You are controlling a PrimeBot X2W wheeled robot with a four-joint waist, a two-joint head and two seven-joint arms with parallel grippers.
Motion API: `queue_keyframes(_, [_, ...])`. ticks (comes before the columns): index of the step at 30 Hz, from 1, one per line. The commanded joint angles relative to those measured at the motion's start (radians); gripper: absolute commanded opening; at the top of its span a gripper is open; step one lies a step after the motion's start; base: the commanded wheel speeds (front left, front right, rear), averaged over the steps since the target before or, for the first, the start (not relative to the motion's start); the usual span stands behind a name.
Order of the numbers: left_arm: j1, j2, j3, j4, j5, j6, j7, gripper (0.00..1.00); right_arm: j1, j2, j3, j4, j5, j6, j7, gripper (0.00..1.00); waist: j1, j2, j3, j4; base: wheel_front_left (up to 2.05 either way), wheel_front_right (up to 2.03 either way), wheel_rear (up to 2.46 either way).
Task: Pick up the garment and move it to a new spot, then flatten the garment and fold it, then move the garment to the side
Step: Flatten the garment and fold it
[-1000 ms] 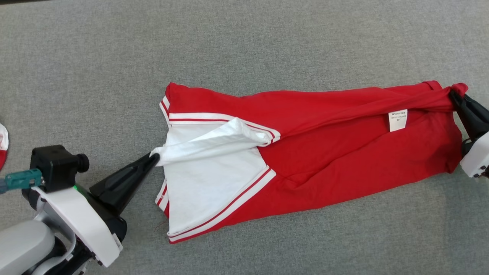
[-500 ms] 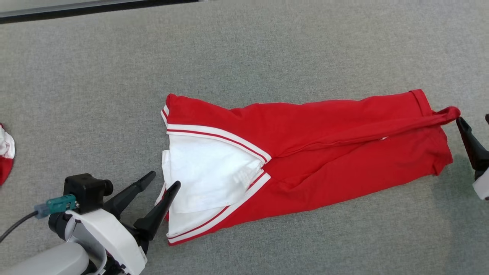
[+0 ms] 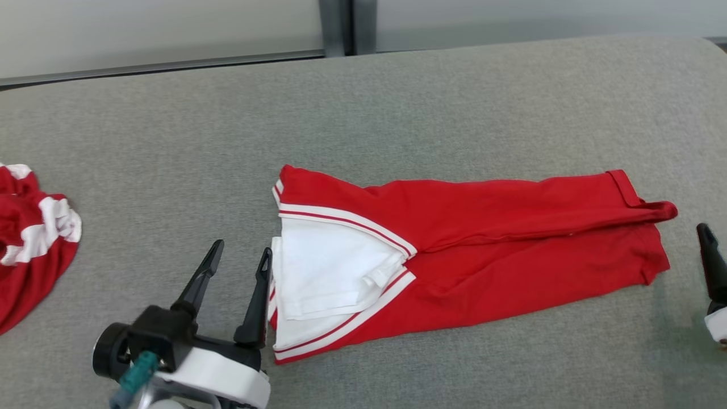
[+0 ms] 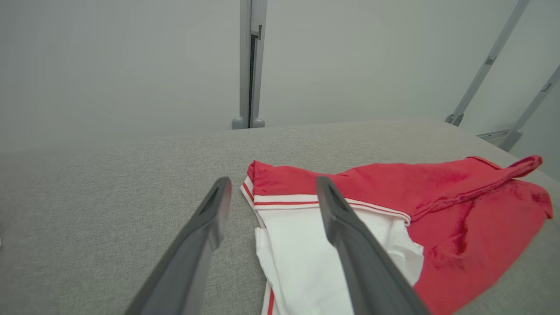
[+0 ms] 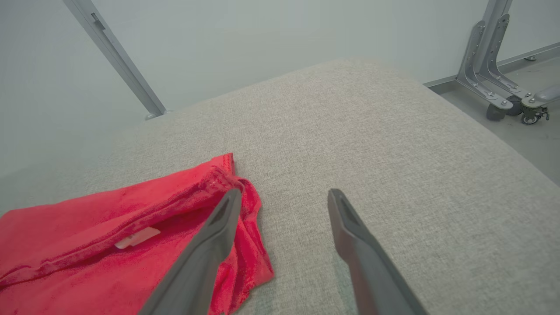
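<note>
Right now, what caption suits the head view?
Folded red garment on grey surface, left claw and right claw open.

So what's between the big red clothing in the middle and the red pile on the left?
Mostly bare grey table, in the head view; the open left claw is beside the garment, at its white end.

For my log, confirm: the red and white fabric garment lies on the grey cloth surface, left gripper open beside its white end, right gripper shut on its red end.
Wrong: the right gripper is open beside the red end of the garment, gripping nothing, as the right wrist view shows.
</note>
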Motion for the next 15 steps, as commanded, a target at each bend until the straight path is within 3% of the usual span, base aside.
queue_keyframes(1, [0.040, -0.034, 0.044, -0.006, 0.076, 0.013, -0.004, 1.00, 0.003, 0.003, -0.027, -0.011, 0.014, 0.000, -0.002, 1.00, 0.0000, -0.0001, -0.025, 0.029, 0.00, 0.00, 0.00])
queue_keyframes(4, [0.101, -0.104, 0.099, -0.013, 0.187, -0.001, -0.004, 1.00, -0.017, 0.017, -0.050, -0.015, 0.000, 0.000, 0.023, 1.00, 0.0000, -0.0001, -0.037, 0.052, 0.00, 0.00, 0.00])
queue_keyframes(7, [0.141, -0.151, 0.119, 0.002, 0.263, -0.042, -0.002, 1.00, -0.047, 0.035, -0.061, 0.013, -0.018, 0.000, 0.069, 1.00, 0.0000, -0.0001, -0.050, 0.076, 0.00, 0.00, 0.00])
queue_keyframes(11, [0.171, -0.207, 0.142, 0.034, 0.331, -0.107, -0.002, 1.00, -0.093, 0.053, -0.075, 0.119, -0.079, 0.000, 0.156, 1.00, 0.0000, -0.0001, -0.058, 0.119, 0.00, 0.00, 0.00])
queue_keyframes(15, [0.201, -0.237, 0.178, 0.045, 0.365, -0.133, -0.002, 1.00, -0.087, 0.077, -0.082, 0.179, -0.120, 0.000, 0.188, 1.00, 0.0000, -0.0001, -0.055, 0.139, 0.00, 0.00, 0.00])
